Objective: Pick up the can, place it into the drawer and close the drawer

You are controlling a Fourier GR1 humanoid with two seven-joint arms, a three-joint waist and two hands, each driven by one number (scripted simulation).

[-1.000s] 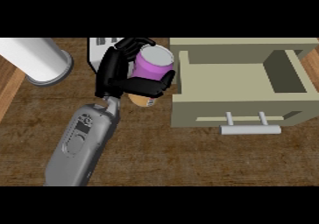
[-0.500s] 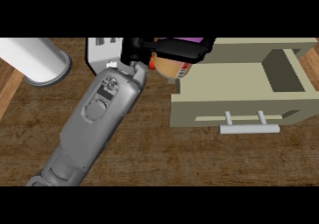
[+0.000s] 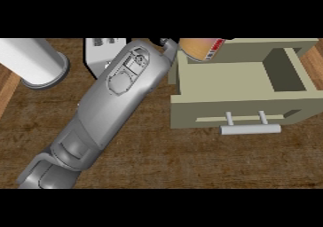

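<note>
The beige drawer (image 3: 223,82) stands pulled open at the right, its inside bare, with a pale bar handle (image 3: 250,128) on its front. The can (image 3: 201,48), orange with a red band, hangs at the view's top edge over the drawer's far left corner; only its lower part shows. My left forearm (image 3: 118,97) stretches from the lower left up to it. Of my left hand (image 3: 165,43) only a small black bit shows beside the can, and the rest is cut off by the top edge. It still carries the can. My right hand does not show.
A white cylinder (image 3: 29,62) stands at the far left on the dark wooden counter (image 3: 190,159). A light grey boxy appliance (image 3: 98,55) sits behind my forearm, left of the drawer. Lighter wood strips run along both side edges.
My left arm has swung forward and to the right with the can, from beside the drawer to above its far left corner. The hand has slid mostly out past the top edge.
</note>
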